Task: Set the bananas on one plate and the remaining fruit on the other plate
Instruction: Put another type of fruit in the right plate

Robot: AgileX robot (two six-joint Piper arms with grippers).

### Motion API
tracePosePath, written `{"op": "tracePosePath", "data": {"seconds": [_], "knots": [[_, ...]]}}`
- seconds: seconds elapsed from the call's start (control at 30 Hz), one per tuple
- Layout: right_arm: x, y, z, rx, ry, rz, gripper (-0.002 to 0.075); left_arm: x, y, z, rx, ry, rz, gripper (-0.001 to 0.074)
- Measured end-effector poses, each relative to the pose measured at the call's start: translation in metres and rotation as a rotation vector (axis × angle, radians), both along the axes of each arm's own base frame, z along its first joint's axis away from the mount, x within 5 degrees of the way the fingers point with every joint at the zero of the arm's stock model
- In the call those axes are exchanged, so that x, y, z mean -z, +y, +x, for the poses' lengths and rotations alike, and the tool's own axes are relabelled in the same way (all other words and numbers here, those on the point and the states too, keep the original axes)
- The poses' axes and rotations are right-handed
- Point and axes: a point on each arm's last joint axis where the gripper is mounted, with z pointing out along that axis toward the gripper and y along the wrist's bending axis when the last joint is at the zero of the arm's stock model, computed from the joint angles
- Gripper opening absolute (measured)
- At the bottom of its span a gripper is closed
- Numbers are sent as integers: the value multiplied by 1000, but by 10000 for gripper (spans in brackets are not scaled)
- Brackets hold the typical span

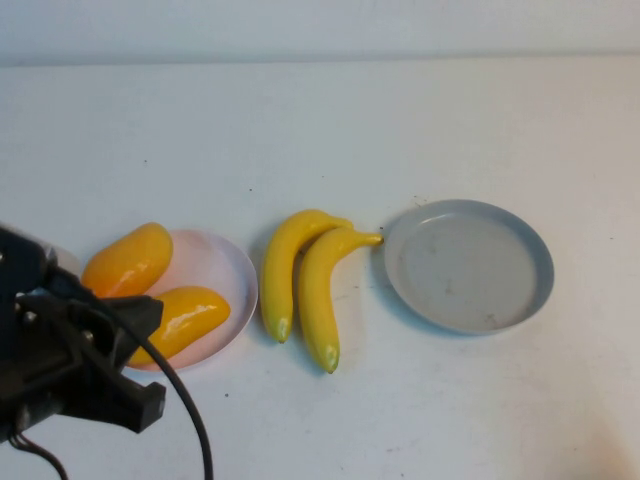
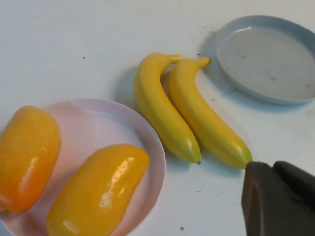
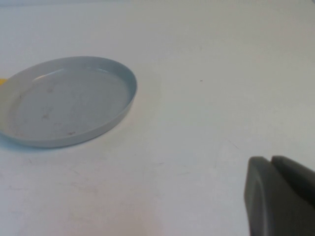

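Note:
Two yellow bananas [image 1: 279,272] [image 1: 320,295] lie side by side on the table between the plates, stems toward the blue-grey plate [image 1: 470,265], which holds nothing. The pink plate [image 1: 226,268] carries the golden yellow fruit [image 1: 181,322]; the orange fruit [image 1: 128,262] rests across its far left rim. My left gripper [image 2: 272,165] is shut and holds nothing, hovering above the pink plate; its arm [image 1: 70,360] covers the front left corner. My right gripper [image 3: 269,160] is shut and empty, off to the side of the blue-grey plate [image 3: 69,101]; the high view does not show it.
A black cable [image 1: 190,410] hangs from the left arm over the table's front edge. The white table [image 1: 320,130] stretches bare behind the plates, and a pale wall [image 1: 320,25] rises along its back edge.

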Motion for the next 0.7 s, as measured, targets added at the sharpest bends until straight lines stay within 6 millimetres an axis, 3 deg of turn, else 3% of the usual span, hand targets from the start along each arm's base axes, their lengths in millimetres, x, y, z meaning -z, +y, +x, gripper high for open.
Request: {"op": "tracePosePath", "data": {"seconds": [0.47,0.7], "knots": [[0,0,0,0,0,0,-17,-12,-2,4,20,-149,-37,-2],[0,0,0,0,0,0,-17,3,1,1,36,-371,-76,-2]]}}
